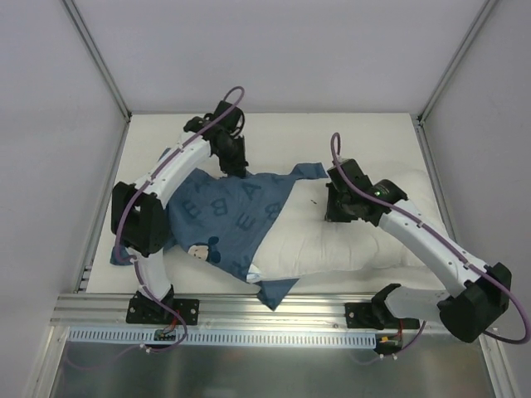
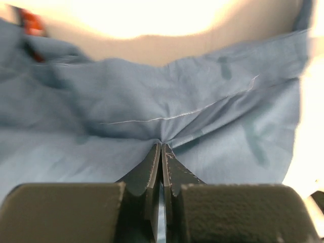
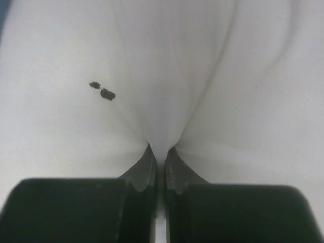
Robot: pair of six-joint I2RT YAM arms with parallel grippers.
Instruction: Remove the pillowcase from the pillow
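Note:
The blue printed pillowcase [image 1: 236, 220] lies across the left and middle of the table, covering the left part of the white pillow [image 1: 357, 236], whose right part lies bare. My left gripper [image 1: 232, 170] is at the pillowcase's far edge, shut on a pinch of the blue fabric [image 2: 167, 119], with the gripper [image 2: 161, 146] at the bottom of its view. My right gripper [image 1: 340, 211] is on the pillow's upper face near the middle, shut on a fold of the white pillow [image 3: 167, 101], with the gripper [image 3: 158, 150] low in its view. A mouse face print [image 1: 202, 249] shows near the front left.
The table [image 1: 365, 137] is white with grey walls on three sides. A metal rail [image 1: 274, 311] runs along the near edge by the arm bases. Two small dark specks [image 3: 102, 90] sit on the pillow fabric.

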